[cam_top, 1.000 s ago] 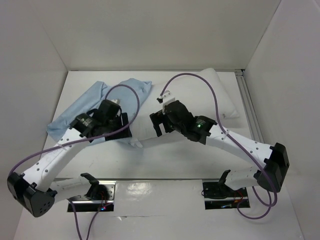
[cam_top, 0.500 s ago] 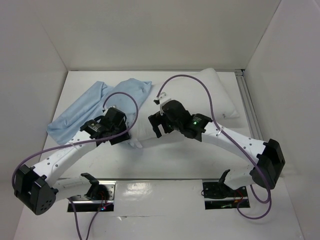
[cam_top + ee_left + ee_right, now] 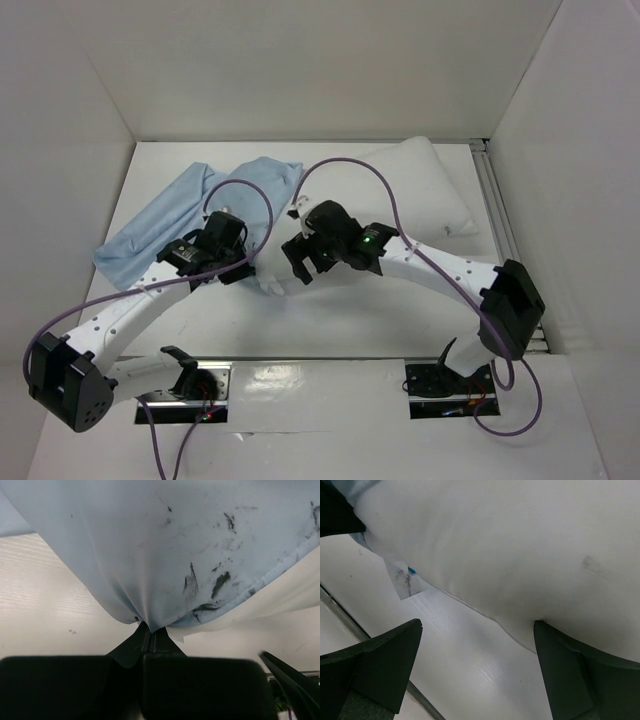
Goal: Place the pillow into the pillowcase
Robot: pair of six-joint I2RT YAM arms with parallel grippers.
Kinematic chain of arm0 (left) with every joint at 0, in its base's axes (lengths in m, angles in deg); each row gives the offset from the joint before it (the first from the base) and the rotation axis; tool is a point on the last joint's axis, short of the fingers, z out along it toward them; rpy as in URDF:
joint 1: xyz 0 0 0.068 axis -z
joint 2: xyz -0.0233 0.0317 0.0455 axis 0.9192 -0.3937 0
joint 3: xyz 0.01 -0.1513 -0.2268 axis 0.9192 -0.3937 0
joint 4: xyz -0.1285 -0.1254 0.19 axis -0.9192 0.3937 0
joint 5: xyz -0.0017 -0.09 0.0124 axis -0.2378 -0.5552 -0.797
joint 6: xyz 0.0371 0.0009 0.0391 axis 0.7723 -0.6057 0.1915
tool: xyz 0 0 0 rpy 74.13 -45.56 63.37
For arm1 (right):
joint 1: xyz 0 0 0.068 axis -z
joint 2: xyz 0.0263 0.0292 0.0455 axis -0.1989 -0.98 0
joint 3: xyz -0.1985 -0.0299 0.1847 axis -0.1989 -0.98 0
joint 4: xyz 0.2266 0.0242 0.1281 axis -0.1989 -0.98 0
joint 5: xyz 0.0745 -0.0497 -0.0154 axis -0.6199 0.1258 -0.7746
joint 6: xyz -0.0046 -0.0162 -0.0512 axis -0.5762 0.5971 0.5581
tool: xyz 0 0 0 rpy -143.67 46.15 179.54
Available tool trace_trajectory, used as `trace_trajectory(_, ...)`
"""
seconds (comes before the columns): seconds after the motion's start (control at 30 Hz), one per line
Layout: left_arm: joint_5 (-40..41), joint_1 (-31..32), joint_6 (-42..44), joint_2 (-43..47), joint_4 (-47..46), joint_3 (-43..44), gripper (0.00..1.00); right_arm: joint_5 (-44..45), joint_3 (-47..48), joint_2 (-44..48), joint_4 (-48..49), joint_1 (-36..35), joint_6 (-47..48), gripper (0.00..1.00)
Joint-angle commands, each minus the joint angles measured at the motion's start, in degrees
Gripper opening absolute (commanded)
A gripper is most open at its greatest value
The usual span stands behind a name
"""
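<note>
The white pillow [image 3: 400, 190] lies at the back right of the table, its near left corner reaching toward both grippers. To its left the light blue pillowcase [image 3: 165, 215] is spread wrinkled. My left gripper [image 3: 250, 264] is shut on an edge of the pillowcase [image 3: 175, 545], the fabric pinched between its fingertips [image 3: 150, 631] and hanging over them. Beside the pillow's near corner, my right gripper [image 3: 295, 262] is open [image 3: 477, 630]. The pillow [image 3: 520, 545] bulges above its jaws, the right finger [image 3: 570, 675] touches the pillow's lower edge, and the small tag [image 3: 402, 582] hangs at the left.
White walls close in the table at the left, back and right. An aluminium rail [image 3: 497, 215] runs along the right edge. Two metal mounting plates [image 3: 190, 385] sit at the near edge by the arm bases. Purple cables loop above both arms.
The left gripper has shut on the pillowcase edge. The right arm has moved left, bringing its open gripper to the pillow's near left corner.
</note>
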Motion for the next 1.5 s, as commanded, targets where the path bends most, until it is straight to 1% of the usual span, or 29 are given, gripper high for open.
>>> trace_trajectory(0.0, -3.4, -0.4, 1.1, 2.0, -0.6, 0.7, 0.00, -3.2, 2.8, -3.8, 3.2, 0.2, 1.7, 1.00)
trace_trajectory(0.07, -4.1, 0.1, 1.6, 2.0, -0.1, 1.9, 0.00, -0.6, 3.7, -6.6, 8.0, 0.2, -0.4, 0.98)
trace_trajectory(0.1, -4.1, 0.7, 1.6, 2.0, 0.8, 1.9, 0.00, 1.3, 4.5, -7.7, 8.9, 0.2, -1.1, 0.92)
trace_trajectory(0.13, -4.1, 0.7, 2.1, 2.0, 1.3, 2.7, 0.00, 5.2, 5.5, -8.8, 9.6, 0.8, -2.8, 0.81)
trace_trajectory(0.17, -4.1, 1.2, 2.1, 2.0, 1.3, 3.4, 0.00, 7.1, 6.6, -10.8, 10.2, 2.0, -4.1, 0.44)
trace_trajectory(0.2, -4.1, 1.2, 2.1, 2.0, 2.1, 3.4, 0.00, 8.8, 8.8, -11.6, 10.8, 2.8, -5.6, 0.19)
trace_trajectory(0.23, -4.8, 1.2, 2.8, 2.7, 2.7, 3.4, 0.00, 11.6, 9.8, -11.6, 10.8, 3.8, -7.6, 0.00)
trace_trajectory(0.27, -5.3, 1.2, 3.6, 3.2, 2.7, 3.9, 0.00, 11.6, 10.5, -11.6, 11.9, 6.1, -10.5, 0.00)
trace_trajectory(0.37, -5.3, 1.2, 5.2, 3.7, 4.4, 4.4, 0.00, 11.1, 10.5, -9.6, 14.7, 9.8, -14.3, 0.00)
trace_trajectory(0.5, -6.9, 1.2, 6.9, 3.7, 4.4, 4.4, 0.00, 12.7, 13.1, -9.6, 14.7, 10.9, -14.8, 0.00)
trace_trajectory(0.67, -6.9, 1.2, 7.9, 2.7, 4.9, 4.4, 0.00, 13.3, 16.1, -11.1, 13.5, 11.4, -15.3, 0.00)
trace_trajectory(0.7, -6.9, 1.2, 7.9, 2.7, 4.9, 4.4, 0.01, 13.3, 16.1, -11.9, 12.9, 11.4, -15.3, 0.00)
trace_trajectory(0.73, -6.2, 1.2, 7.9, 2.7, 4.9, 4.4, 0.05, 13.3, 16.1, -11.9, 12.9, 11.4, -14.8, 0.00)
trace_trajectory(0.77, -5.4, 1.2, 7.9, 2.7, 4.9, 4.4, 0.13, 12.1, 16.1, -11.9, 12.9, 11.4, -14.8, 0.00)
trace_trajectory(0.8, -5.4, 1.2, 8.5, 2.7, 4.9, 4.4, 0.16, 12.1, 15.4, -11.9, 13.5, 11.4, -14.8, 0.00)
trace_trajectory(0.87, -4.9, 1.2, 8.5, 2.0, 4.3, 4.4, 0.17, 11.4, 14.1, -11.9, 14.1, 11.4, -14.8, 0.00)
trace_trajectory(0.93, -4.9, 1.2, 8.5, 0.7, 3.6, 4.4, 0.21, 10.9, 13.6, -11.9, 14.1, 11.4, -15.3, 0.00)
trace_trajectory(1.0, -4.9, 1.2, 7.9, 0.0, 2.6, 5.0, 0.23, 10.9, 13.6, -11.9, 14.1, 11.4, -15.3, 0.00)
trace_trajectory(1.1, -4.9, 1.2, 7.9, -0.5, 2.0, 5.8, 0.23, 10.9, 13.6, -11.4, 14.1, 11.4, -15.3, 0.00)
trace_trajectory(1.17, -4.9, 1.2, 7.9, -0.5, 2.0, 6.5, 0.03, 10.4, 13.6, -11.4, 14.1, 11.4, -15.3, 0.00)
trace_trajectory(1.2, -4.9, 1.2, 7.9, -0.5, 2.0, 7.9, 0.00, 10.4, 13.6, -12.0, 14.1, 11.4, -15.3, 0.00)
trace_trajectory(1.27, -6.5, 1.2, 7.9, 0.1, 2.0, 9.2, 0.00, 10.4, 14.3, -12.5, 14.1, 11.4, -15.3, 0.00)
trace_trajectory(1.37, -11.3, 1.2, 9.9, -0.7, 2.0, 12.3, 0.00, 10.4, 16.9, -14.5, 14.7, 11.4, -15.8, 0.00)
trace_trajectory(1.4, -13.2, 1.2, 10.8, -0.7, 3.2, 13.8, 0.00, 10.4, 18.4, -16.3, 13.7, 11.4, -15.8, 0.00)
trace_trajectory(1.43, -14.0, 1.2, 11.6, -1.4, 3.7, 14.4, 0.00, 11.3, 23.0, -17.3, 12.7, 11.4, -15.1, 0.00)
trace_trajectory(1.47, -14.6, 1.2, 11.6, -1.5, 3.7, 15.0, 0.00, 12.0, 25.3, -18.2, 11.8, 11.4, -14.5, 0.00)
